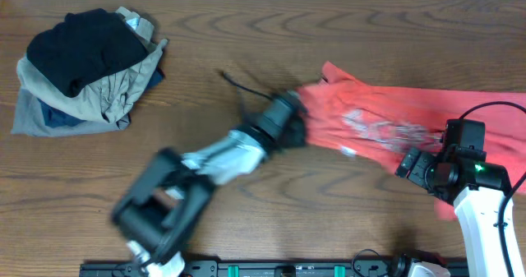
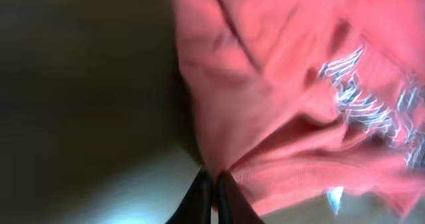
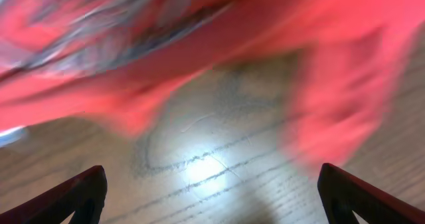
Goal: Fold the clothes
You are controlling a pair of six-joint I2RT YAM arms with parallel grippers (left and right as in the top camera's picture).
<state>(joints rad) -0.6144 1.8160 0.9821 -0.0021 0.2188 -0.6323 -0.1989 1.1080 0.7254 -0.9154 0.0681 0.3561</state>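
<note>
The red-orange T-shirt (image 1: 386, 117) lies crumpled on the right half of the table, its chest lettering (image 1: 382, 131) facing up. My left gripper (image 1: 297, 121) is at the shirt's left edge and is shut on a pinch of the red cloth, which also shows in the left wrist view (image 2: 279, 98), with the fingertips (image 2: 214, 184) closed together. My right gripper (image 1: 411, 163) is at the shirt's front edge, open and empty; its fingers (image 3: 209, 191) are spread wide over bare wood, with the blurred red shirt (image 3: 199, 44) just ahead.
A pile of black, khaki, grey and blue clothes (image 1: 86, 67) sits at the back left corner. A dark cable (image 1: 238, 86) of my left arm hangs in the air near my left gripper. The table's front edge runs along the bottom.
</note>
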